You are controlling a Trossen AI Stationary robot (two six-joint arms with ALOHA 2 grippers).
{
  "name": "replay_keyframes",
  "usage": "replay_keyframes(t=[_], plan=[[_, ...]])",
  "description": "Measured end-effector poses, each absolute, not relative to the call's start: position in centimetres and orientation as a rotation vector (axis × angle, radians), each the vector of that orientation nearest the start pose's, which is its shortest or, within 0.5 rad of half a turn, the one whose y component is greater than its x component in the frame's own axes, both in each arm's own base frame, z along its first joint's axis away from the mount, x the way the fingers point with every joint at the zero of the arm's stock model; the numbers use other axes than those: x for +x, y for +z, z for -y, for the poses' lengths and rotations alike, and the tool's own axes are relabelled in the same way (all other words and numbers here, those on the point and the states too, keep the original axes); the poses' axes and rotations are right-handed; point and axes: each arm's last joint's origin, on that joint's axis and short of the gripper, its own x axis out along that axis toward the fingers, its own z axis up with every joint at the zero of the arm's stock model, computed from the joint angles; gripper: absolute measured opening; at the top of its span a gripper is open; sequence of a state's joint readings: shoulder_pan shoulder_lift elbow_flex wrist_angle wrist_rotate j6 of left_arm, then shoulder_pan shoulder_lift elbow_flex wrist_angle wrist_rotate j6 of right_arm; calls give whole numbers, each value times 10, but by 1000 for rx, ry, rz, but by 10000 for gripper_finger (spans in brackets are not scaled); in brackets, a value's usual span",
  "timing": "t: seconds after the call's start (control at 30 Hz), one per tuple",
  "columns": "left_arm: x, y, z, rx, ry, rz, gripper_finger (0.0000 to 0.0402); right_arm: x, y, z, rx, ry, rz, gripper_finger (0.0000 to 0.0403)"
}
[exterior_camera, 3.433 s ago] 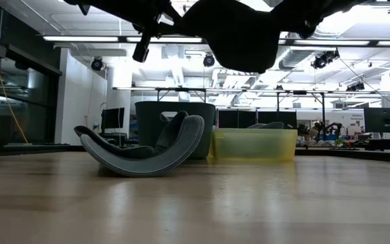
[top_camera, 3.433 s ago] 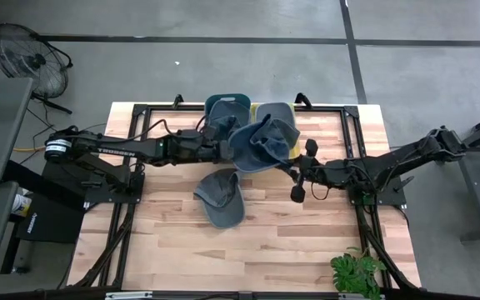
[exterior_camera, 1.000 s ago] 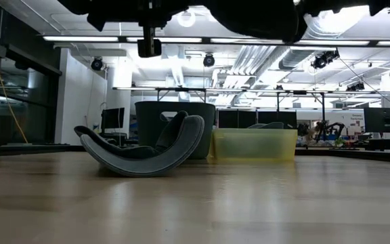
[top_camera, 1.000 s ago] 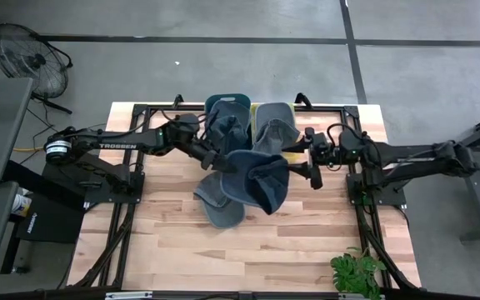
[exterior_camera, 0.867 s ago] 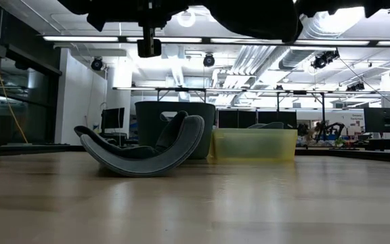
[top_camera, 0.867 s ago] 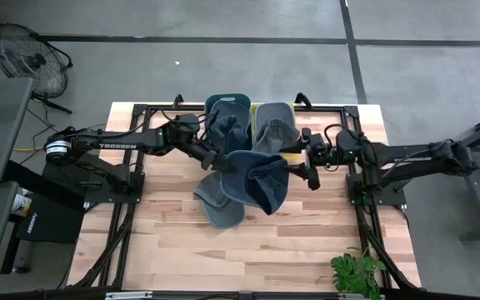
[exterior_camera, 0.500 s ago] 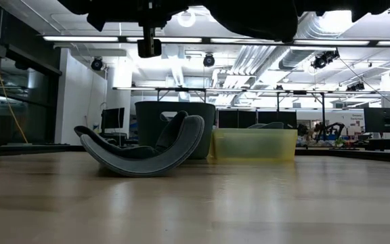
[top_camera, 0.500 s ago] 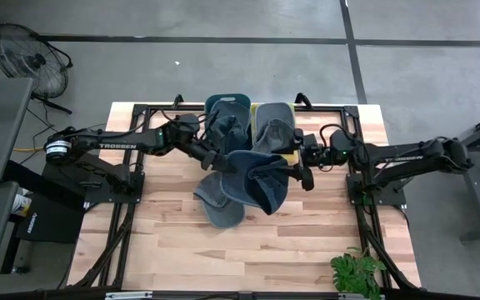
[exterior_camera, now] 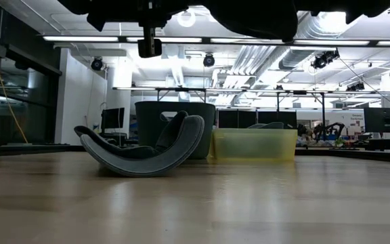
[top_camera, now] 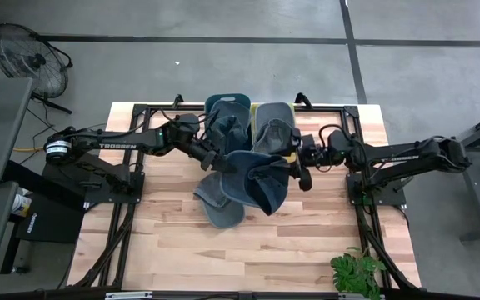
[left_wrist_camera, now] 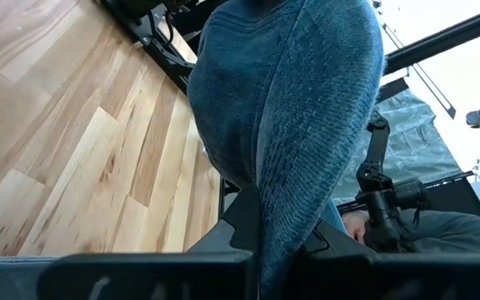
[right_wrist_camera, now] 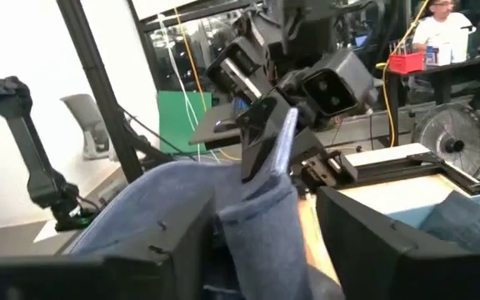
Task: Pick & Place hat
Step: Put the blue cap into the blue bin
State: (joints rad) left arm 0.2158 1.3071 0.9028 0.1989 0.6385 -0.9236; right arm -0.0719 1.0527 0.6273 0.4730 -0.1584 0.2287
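A blue denim hat hangs in the air above the table's middle, with my left gripper shut on its left edge. In the left wrist view the hat fills the middle of the picture. My right gripper stands open at the hat's right edge, with a bunched fold of the cloth between its fingers. A second, grey hat lies under the held one. It rests on the table on its curved underside, both ends turned up. My left gripper pinches the blue hat's left edge between its two fingers, reaching in from the table's left. The hat is lifted clear of the table and droops from the hold. My right gripper has a finger against the fold's side; whether it holds the cloth I cannot tell.
A dark teal bin and a yellow bin stand side by side at the table's far edge, each with cloth in it. A potted plant sits at the near right corner. A person sits in the room beyond.
My right gripper has risen a little at the blue hat's right edge, and now has the cloth between its fingers. The hat and my left gripper have moved a little toward the table's near edge.
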Motion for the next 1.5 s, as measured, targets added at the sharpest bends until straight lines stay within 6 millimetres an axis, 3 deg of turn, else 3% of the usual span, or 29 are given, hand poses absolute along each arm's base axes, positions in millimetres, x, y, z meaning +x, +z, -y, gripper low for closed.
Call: replay_keyframes(t=[0.47,0.63,0.97,1.33,1.5], plan=[[286,299,-45,-987,-310,-368,5,233,290,12,195,98,33,15],[286,300,-45,-982,-312,-361,9,233,294,12,175,99,76,14],[287,299,-46,-940,-281,-340,68,233,297,13,167,70,105,4],[285,300,-55,-902,-216,-301,180,233,293,15,174,8,70,3],[279,304,-68,-914,-180,-272,200,233,292,16,179,-34,67,3]])
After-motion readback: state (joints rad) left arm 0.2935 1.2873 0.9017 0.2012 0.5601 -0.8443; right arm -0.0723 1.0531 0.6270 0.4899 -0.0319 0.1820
